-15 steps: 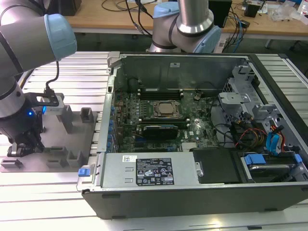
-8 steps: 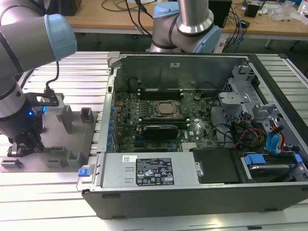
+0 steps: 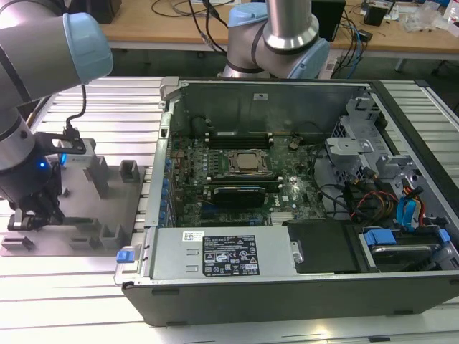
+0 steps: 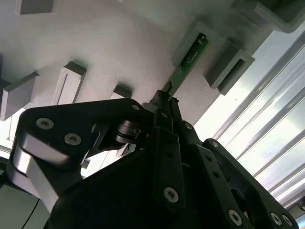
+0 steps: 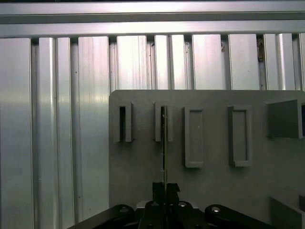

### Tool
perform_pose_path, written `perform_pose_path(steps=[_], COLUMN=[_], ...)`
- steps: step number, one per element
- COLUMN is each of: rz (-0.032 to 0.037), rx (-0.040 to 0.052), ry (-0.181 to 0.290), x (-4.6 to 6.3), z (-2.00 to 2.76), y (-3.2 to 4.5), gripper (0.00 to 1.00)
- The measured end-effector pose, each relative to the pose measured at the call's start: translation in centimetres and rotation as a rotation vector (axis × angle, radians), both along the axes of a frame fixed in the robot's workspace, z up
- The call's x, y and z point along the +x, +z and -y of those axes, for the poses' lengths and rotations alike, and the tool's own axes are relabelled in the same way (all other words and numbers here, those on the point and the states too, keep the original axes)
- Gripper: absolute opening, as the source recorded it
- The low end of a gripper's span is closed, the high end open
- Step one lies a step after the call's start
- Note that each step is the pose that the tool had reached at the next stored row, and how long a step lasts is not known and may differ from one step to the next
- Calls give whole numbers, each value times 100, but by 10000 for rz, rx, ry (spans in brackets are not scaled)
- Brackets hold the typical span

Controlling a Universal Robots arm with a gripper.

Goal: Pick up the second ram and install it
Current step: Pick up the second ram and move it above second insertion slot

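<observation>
Green and thin, the ram [image 4: 187, 64] runs straight out from between the fingertips in the second wrist view. Its far end sits in a slotted grey block [image 4: 190, 36] on the plate [image 4: 119, 43]. The gripper [image 4: 164, 100] is closed down to a sliver, with both black fingers [image 4: 167, 143] pressed flat against the stick's near end, so I read that as a firm pinch.

In the first wrist view I see the ram [image 5: 164, 148] edge-on, as a fine upright line. It rises from the gripper [image 5: 165, 187] into the block [image 5: 157, 124] that is second in from the plate's edge [image 5: 136, 167]. The stick stands on its long edge in that slot, and I cannot tell whether it has lifted at all. Other blocks, including two open rectangular frames [image 5: 194, 136], stand in the same row beside it. Ribbed aluminium table [image 5: 57, 124] lies beyond the plate.

In the exterior view, the arm [image 3: 32, 43] reaches down at the exterior view's left, with the gripper [image 3: 30, 217] low over the plate [image 3: 79, 215]. The open case [image 3: 215, 295] lies just beside the plate, toward the exterior view's right, with its motherboard [image 3: 190, 161] exposed.
</observation>
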State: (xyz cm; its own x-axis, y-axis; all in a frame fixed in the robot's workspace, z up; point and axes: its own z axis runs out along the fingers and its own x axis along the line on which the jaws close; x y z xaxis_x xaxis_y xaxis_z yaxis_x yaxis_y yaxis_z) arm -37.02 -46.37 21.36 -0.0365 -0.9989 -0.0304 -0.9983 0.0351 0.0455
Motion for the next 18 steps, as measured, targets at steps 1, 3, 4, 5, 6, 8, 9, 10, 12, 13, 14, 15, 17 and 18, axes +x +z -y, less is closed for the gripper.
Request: perform_pose_path(steps=[1, 3, 4, 5, 6, 8, 9, 10, 12, 13, 14, 15, 17, 18], rz=[0, 0, -1, -1, 0, 0, -1, 0, -1, -1, 0, -1, -1, -1], rx=[0, 0, 0, 0, 1, 0, 0, 1, 0, 0, 0, 0, 0, 0], ry=[0, 0, 0, 0, 0, 1, 1, 0, 0, 0, 1, 0, 1, 1], x=[0, 0, 0, 0, 0, 0, 0, 0, 0, 0, 0, 0, 0, 0], z=[0, 0, 0, 0, 0, -1, -1, -1, -2, -2, -2, -2, -3, -4], y=[16, 38, 49, 72, 90, 134, 152, 178, 225, 244, 263, 281, 344, 364], gripper=[11, 11, 11, 11, 11, 11, 11, 11, 11, 11, 11, 11, 11, 11])
